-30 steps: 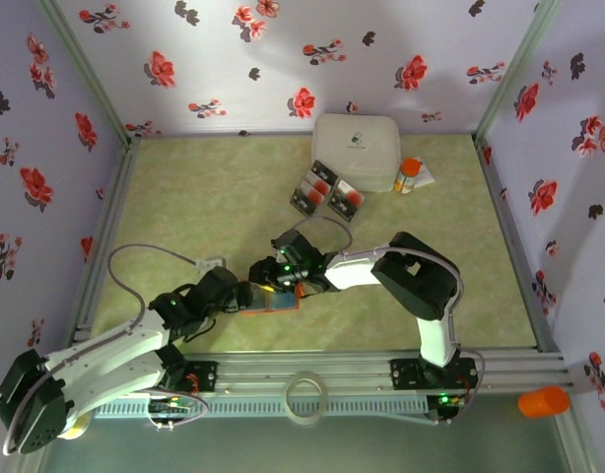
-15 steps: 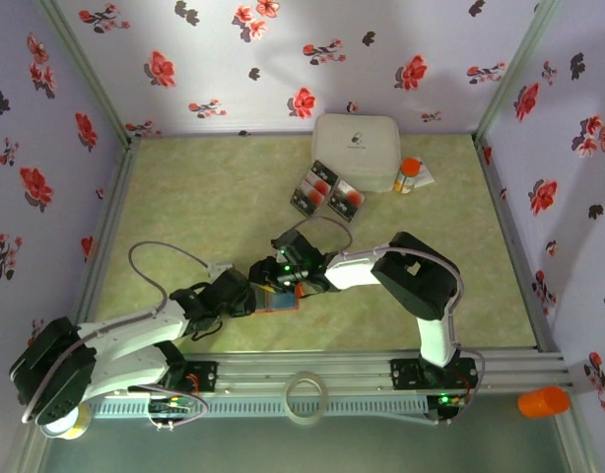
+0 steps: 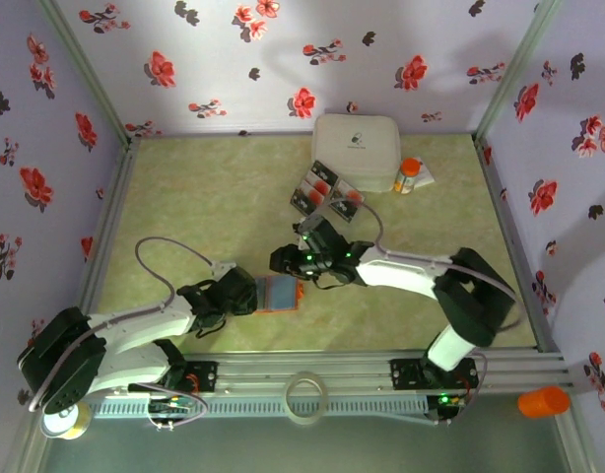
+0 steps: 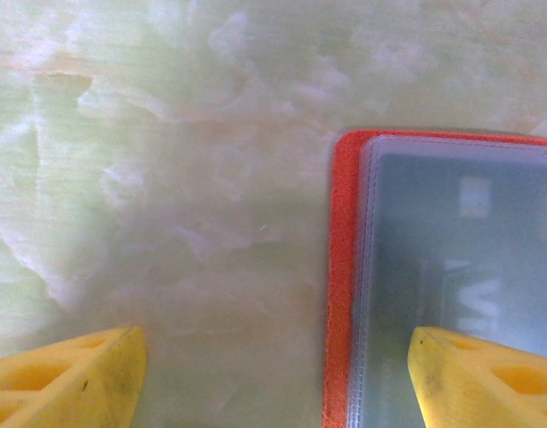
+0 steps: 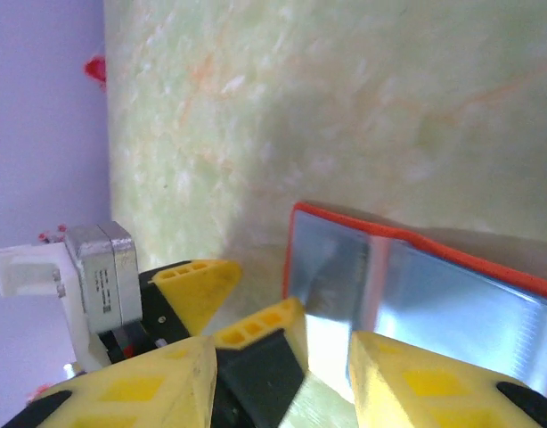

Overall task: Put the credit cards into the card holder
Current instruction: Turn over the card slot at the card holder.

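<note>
- Table (image 3: 184, 197): pale green marbled top, walled in on three sides. It carried everything listed below.
- White box (image 3: 357, 148): rounded, lid down, at the far side. Contents hidden.
- My right gripper (image 3: 283, 262): hung just past the far edge of the holder with its jaws (image 5: 282, 392) partly apart. I could make out nothing between them.
- My left gripper (image 3: 253, 296): stood wide open and low over the table (image 4: 167, 178). One finger was over bare top, the other over the holder's near edge, and it clasped nothing. Risk, as I judged it: closing there would nip one flap and drag or fold the holder shut.
- Card holder (image 3: 280, 293): orange, lying open and flat between my two grippers, clear sleeves upward (image 4: 452, 267) (image 5: 434, 303). A grey panel showed under the plastic, but I could not tell whether it was a card. Risk: the two grippers were crowded close together and could knock each other or shove the holder.
- Credit cards (image 3: 327, 192): black and white with red blotches, lying in a loose cluster just in front of the white box and well apart from the holder. None was seen going in. Risk: thin and flat on the table, they could slip from a pinch or come up two at once.
- Pill bottle (image 3: 409, 175): orange cap, beside the box. Contents not visible.
</note>
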Robot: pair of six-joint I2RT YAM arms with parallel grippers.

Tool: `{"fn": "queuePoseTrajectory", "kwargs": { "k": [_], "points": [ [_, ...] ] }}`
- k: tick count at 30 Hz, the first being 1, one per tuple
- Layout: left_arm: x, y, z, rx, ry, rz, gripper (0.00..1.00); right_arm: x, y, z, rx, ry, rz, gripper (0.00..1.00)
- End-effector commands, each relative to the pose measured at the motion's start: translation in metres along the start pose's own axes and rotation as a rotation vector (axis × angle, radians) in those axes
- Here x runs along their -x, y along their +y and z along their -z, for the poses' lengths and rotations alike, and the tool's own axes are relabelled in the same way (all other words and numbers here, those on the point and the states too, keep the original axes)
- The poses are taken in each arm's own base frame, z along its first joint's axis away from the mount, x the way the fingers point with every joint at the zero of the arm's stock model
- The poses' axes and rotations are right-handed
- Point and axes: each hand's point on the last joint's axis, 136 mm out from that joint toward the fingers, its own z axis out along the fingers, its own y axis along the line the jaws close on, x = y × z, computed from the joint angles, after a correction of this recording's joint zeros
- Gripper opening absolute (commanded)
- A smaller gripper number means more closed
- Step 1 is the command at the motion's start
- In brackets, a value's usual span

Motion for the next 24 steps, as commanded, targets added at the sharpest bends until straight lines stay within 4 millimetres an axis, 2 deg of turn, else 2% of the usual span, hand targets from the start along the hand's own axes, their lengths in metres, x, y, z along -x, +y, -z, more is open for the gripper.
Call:
{"fn": "queuePoseTrajectory", "kwargs": {
  "k": [1, 3, 5, 11, 15, 20, 24],
  "points": [
    [-0.001, -0.004, 0.002, -0.014, 0.007, 0.01, 0.78, -0.017, -0.07, 0.028, -0.347, 0.032, 0.133, 0.46],
    [-0.001, -0.005, 0.002, -0.015, 0.005, 0.011, 0.78, -0.018, -0.083, 0.037, -0.425, 0.034, 0.173, 0.48],
    [-0.001, -0.005, 0.002, -0.017, 0.004, 0.013, 0.78, -0.019, -0.089, 0.037, -0.452, 0.045, 0.189, 0.5],
    [-0.001, -0.007, 0.001, -0.015, 0.007, 0.007, 0.78, -0.025, -0.084, 0.016, -0.421, 0.086, 0.195, 0.5],
    [-0.001, -0.008, 0.0, -0.015, 0.009, 0.004, 0.78, -0.026, -0.088, 0.006, -0.422, 0.098, 0.186, 0.5],
    [0.0, -0.01, 0.0, -0.019, 0.007, 0.001, 0.78, -0.024, -0.088, 0.007, -0.423, 0.077, 0.177, 0.49],
    [0.0, -0.01, 0.0, -0.022, 0.007, 0.002, 0.78, -0.02, -0.077, 0.016, -0.395, 0.047, 0.174, 0.49]
  ]
}}
